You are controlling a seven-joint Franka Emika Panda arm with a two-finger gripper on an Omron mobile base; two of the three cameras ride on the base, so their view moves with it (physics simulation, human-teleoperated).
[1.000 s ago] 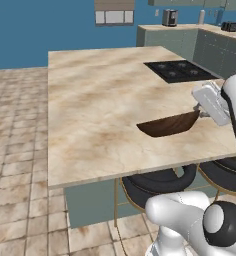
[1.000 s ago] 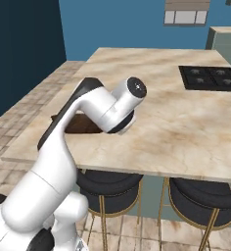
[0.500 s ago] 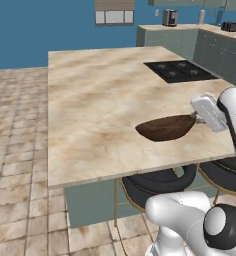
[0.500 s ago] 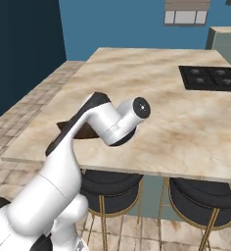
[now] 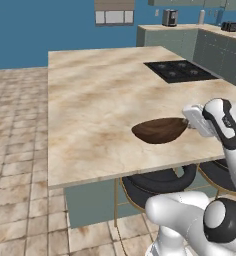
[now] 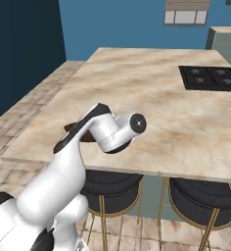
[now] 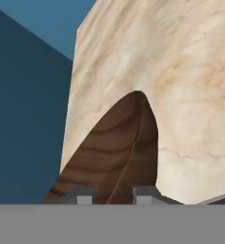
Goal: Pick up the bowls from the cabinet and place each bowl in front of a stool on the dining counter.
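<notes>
A dark brown wooden bowl is low over the dining counter, near its front edge, tilted slightly. Whether it touches the marble I cannot tell. My gripper is shut on the bowl's right rim. In the hand view the bowl reaches away from my gripper, with the rim between the fingertips. A black padded stool stands under the counter edge right below the bowl, and a second stool is to its right. Both stools show in the right base view.
A black cooktop is set into the counter's far right part. At the back right runs a marble worktop with a toaster and a dark appliance, under grey-green wall cabinets. Tiled floor lies to the left.
The gripper has carried the bowl a little lower and to the left, closer to the counter's front edge. It stays shut on the rim.
</notes>
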